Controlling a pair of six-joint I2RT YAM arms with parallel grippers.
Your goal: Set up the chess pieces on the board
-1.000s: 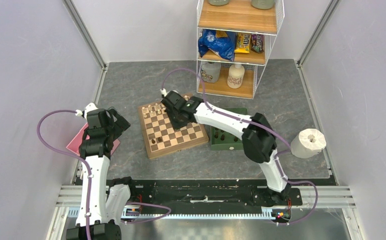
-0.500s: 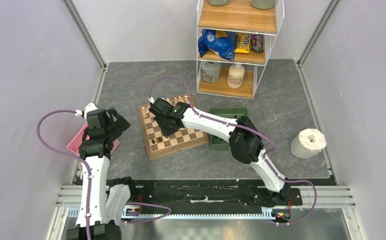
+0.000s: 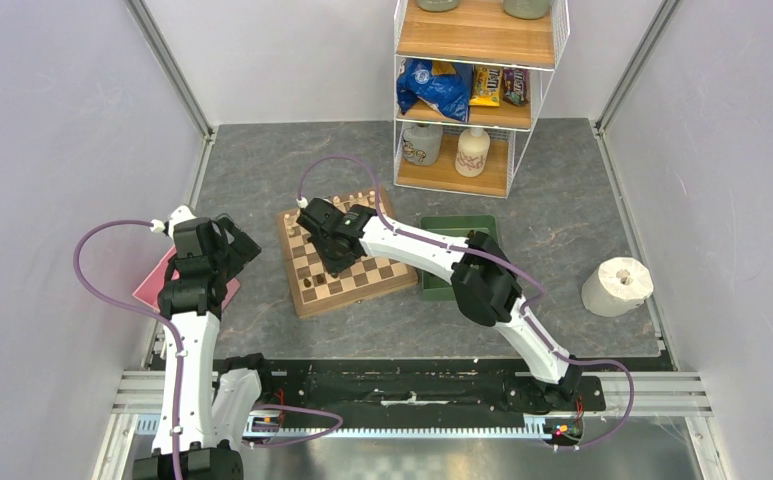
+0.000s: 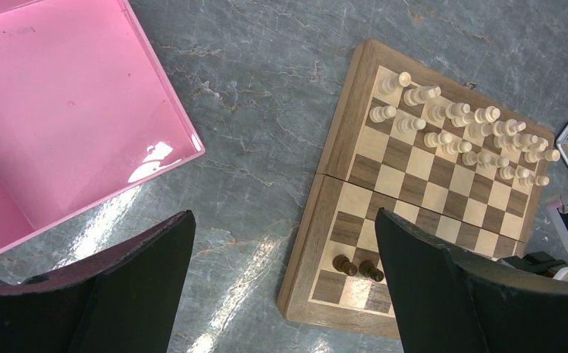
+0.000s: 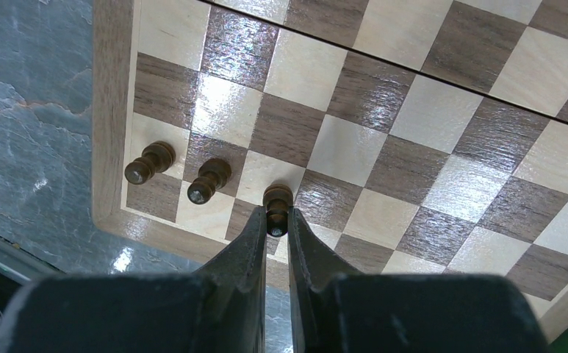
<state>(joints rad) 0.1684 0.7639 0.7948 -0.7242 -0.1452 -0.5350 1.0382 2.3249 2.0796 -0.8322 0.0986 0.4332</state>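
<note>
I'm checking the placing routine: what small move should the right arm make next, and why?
Probably settle the held dark piece onto its square and open the right fingers. They pinch it in line beside two standing dark pieces on the board.

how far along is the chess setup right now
Done: two dark pieces stand near a corner of the board, and the cream pieces fill the opposite two rows. In hand: the right gripper is shut on a third dark piece beside them. Left: the other dark-side squares are bare, so most dark pieces remain.
</note>
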